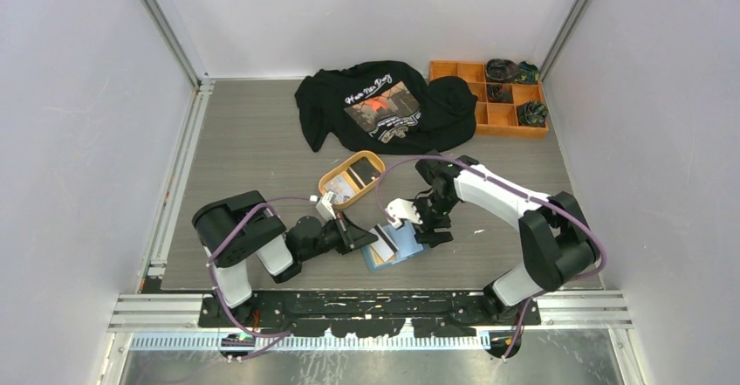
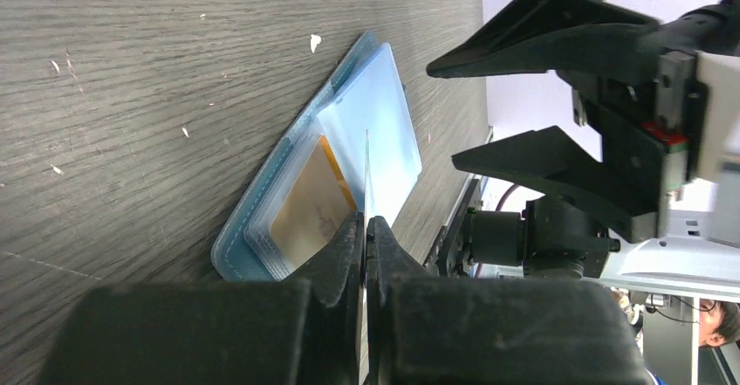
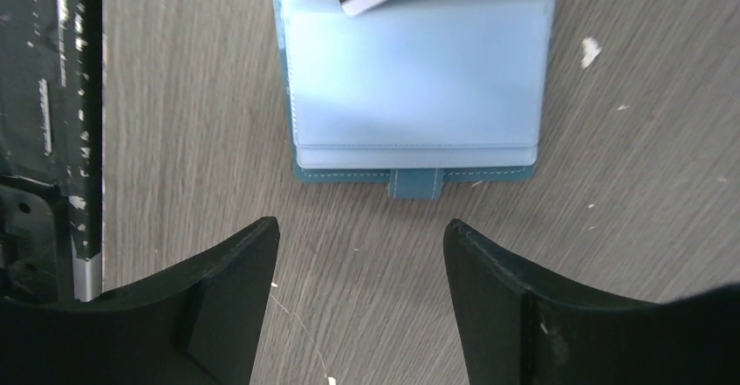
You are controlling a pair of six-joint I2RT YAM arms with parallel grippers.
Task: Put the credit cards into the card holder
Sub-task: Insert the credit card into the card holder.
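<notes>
Seen from overhead, two robot arms meet over a grey wood-grain table [image 1: 244,158]. Between their grippers, near the front edge, a small teal-blue folding card holder [image 1: 397,245] lies open and flat. The left gripper [image 2: 366,228] is clenched on one thin plastic credit card [image 2: 366,171]. The wrist camera sees this card edge-on, its far end over the holder's pale blue inner pockets; whether it touches them cannot be told. An orange-tan card [image 2: 310,210] already sits in a clear pocket of the holder. The right gripper [image 3: 358,237] hovers just beside the holder's snap tab [image 3: 413,184], jaws spread wide and grasping nothing. More credit cards [image 1: 359,174] lie in an orange oval tray [image 1: 323,180] just behind the holder. A crumpled black T-shirt [image 1: 332,106] and an orange compartment box [image 1: 510,131] sit at the far side. The cards look light, rigid and slick, and hard to lift from a flat surface. They are probably best pinched at one short end, leaving the other end free to slide into a pocket. The holder looks soft and light, so it may skid or fold unless it is pressed down at its rim or tab. White script crosses the T-shirt's printed picture but is too small to read. No brand, name or number can be made out on the cards or the holder.
</notes>
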